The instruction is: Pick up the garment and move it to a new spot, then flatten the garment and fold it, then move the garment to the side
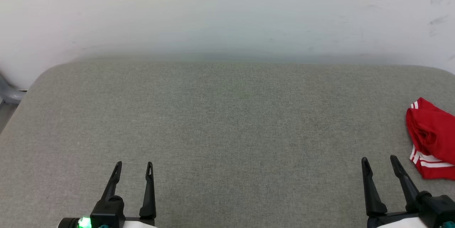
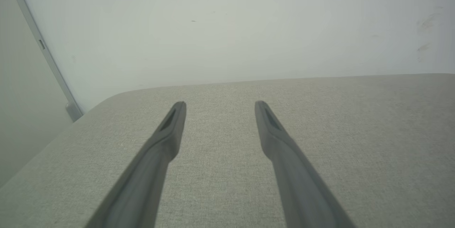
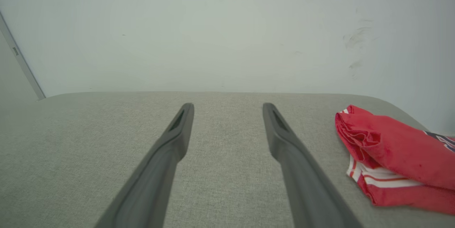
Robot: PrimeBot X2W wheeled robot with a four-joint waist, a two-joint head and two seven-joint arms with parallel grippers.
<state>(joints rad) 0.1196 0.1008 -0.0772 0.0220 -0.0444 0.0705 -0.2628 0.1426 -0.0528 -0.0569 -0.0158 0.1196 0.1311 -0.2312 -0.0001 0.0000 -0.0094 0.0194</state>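
Both wide, empty: left pincer (image 1: pixel 134 164), right pincer (image 1: pixel 379 158); garment (image 1: pixel 432 133) near latter's right side.

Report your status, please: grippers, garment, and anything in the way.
Jaws open and empty on left gripper and right gripper. The garment lies bunched on the grey surface, far right, untouched. Nothing between right gripper and garment.

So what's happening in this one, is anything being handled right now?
Nothing is being handled. The left pincer and right pincer both hover open and empty over the grey padded surface. The red garment lies bunched at the surface's right edge, to the right of the right pincer and apart from it. Whether it is folded is unclear.
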